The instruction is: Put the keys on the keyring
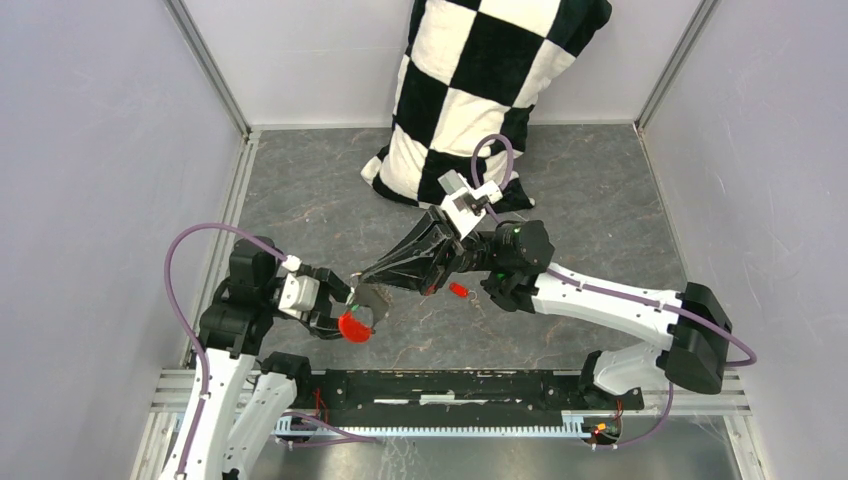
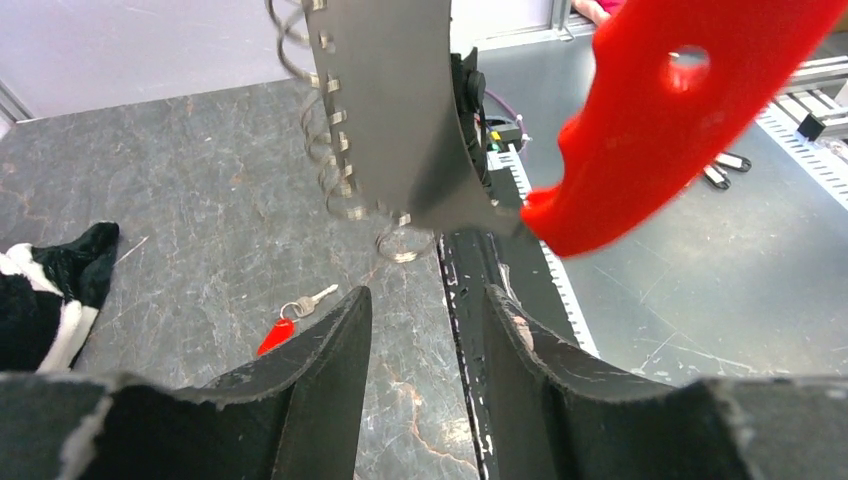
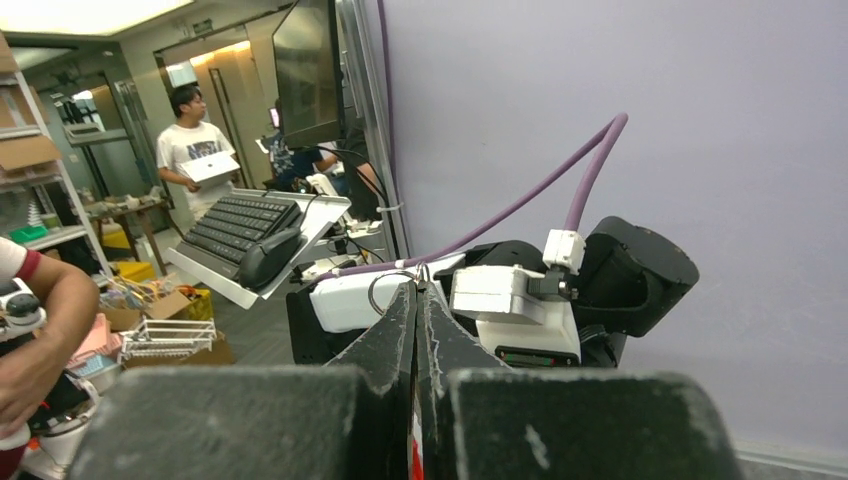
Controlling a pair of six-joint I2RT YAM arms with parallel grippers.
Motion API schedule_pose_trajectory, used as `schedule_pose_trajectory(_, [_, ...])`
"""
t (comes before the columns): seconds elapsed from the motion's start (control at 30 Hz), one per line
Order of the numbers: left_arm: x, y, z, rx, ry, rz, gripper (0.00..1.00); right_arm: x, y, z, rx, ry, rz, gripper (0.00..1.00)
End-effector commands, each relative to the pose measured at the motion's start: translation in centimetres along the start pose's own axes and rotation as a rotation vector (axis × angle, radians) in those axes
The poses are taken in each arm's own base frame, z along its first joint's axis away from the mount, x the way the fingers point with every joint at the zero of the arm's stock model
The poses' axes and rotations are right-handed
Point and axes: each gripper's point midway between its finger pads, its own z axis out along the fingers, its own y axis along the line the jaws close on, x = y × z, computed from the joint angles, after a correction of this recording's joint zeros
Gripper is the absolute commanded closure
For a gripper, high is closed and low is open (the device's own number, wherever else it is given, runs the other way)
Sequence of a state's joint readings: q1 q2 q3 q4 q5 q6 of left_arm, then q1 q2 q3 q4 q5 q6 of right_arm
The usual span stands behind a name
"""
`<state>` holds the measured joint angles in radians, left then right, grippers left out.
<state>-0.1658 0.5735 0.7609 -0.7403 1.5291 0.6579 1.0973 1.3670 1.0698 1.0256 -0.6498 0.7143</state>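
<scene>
Keyring [image 1: 356,324], held in the air between your two arms. Your right gripper [image 1: 368,282] has its jaws pressed flat together; in the right wrist view a thin wire loop [image 3: 372,288] shows at its fingertips [image 3: 405,310], so the grip appears to be on the wire and not on the fob [image 2: 400,120]. Your left gripper [image 1: 343,312] stands about half apart with nothing between its fingers [image 2: 320,390]; the table [image 1: 320,180] and a black strip [image 2: 463,285] show through the gap. The fob hangs just beyond those fingertips, clear of the table; its grey part is to the left in the left wrist view, its red part [image 2: 650,130] to the right. The wire rings [image 2: 318,140] run in a loose coil down the grey edge. Whether the left fingers touch the fob cannot be told from the overhead view, where they overlap.

The red-headed key [image 1: 458,290] lies flat on the table, apart from the keyring and beside your right arm's wrist; its silver blade [image 2: 318,297] points away from the red head. Farther back, a checkered pillow [image 1: 480,90] leans against the rear wall.
</scene>
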Motion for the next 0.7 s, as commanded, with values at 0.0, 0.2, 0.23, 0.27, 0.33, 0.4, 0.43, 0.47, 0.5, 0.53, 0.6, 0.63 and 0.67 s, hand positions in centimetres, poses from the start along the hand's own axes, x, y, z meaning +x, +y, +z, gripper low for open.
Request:
schedule_pose_trajectory(0.0, [-1.44,-0.85,0.11,0.044,-0.039,0.058,0.47,-2.25,1.13,0.22,-0.056,-0.114,0.005,1.0])
schedule_pose_trajectory(0.2, [-1.66,-1.33,0.21,0.066,-0.076,0.041,0.47,-2.52,1.08,0.41,-0.068,-0.142,0.022,1.0])
schedule_pose_trajectory(0.23, [-1.57,-1.29,0.21,0.064,-0.074,0.041,0.47,-2.51,0.98,0.46,-0.067,-0.143,0.024,1.0])
schedule_pose_trajectory(0.27, [-1.48,-1.22,0.19,0.06,-0.07,0.041,0.48,-2.5,0.91,0.49,-0.066,-0.142,0.026,1.0])
schedule_pose_trajectory(0.33, [-1.46,-1.14,0.18,0.057,-0.065,0.047,0.51,-2.34,0.79,0.55,-0.066,-0.14,0.03,1.0])
schedule_pose_trajectory(0.4, [-1.61,-1.11,0.18,0.058,-0.067,0.053,0.58,-2.18,0.76,0.51,-0.065,-0.136,0.035,1.0])
schedule_pose_trajectory(0.43, [-1.79,-1.11,0.18,0.058,-0.068,0.058,0.6,-2.16,0.74,0.47,-0.065,-0.135,0.036,1.0])
schedule_pose_trajectory(0.47, [-1.91,-1.08,0.18,0.059,-0.069,0.062,0.61,-2.02,0.74,0.45,-0.064,-0.133,0.04,1.0])
schedule_pose_trajectory(0.5, [-2.05,-1.11,0.19,0.062,-0.073,0.061,0.61,-1.81,0.68,0.34,-0.062,-0.13,0.044,1.0])
schedule_pose_trajectory(0.53, [-2.2,-1.18,0.2,0.065,-0.077,0.06,0.6,-1.76,0.65,0.3,-0.059,-0.13,0.046,1.0])
schedule_pose_trajectory(0.6, [-2.36,-1.24,0.2,0.066,-0.079,0.059,0.53,-1.75,0.55,0.3,-0.057,-0.134,0.047,1.0])
schedule_pose_trajectory(0.63, [-2.32,-1.22,0.2,0.066,-0.079,0.058,0.51,-1.76,0.51,0.36,-0.058,-0.135,0.049,1.0])
schedule_pose_trajectory(0.67, [-2.27,-1.22,0.2,0.066,-0.079,0.055,0.5,-1.88,0.62,0.4,-0.066,-0.14,0.051,1.0])
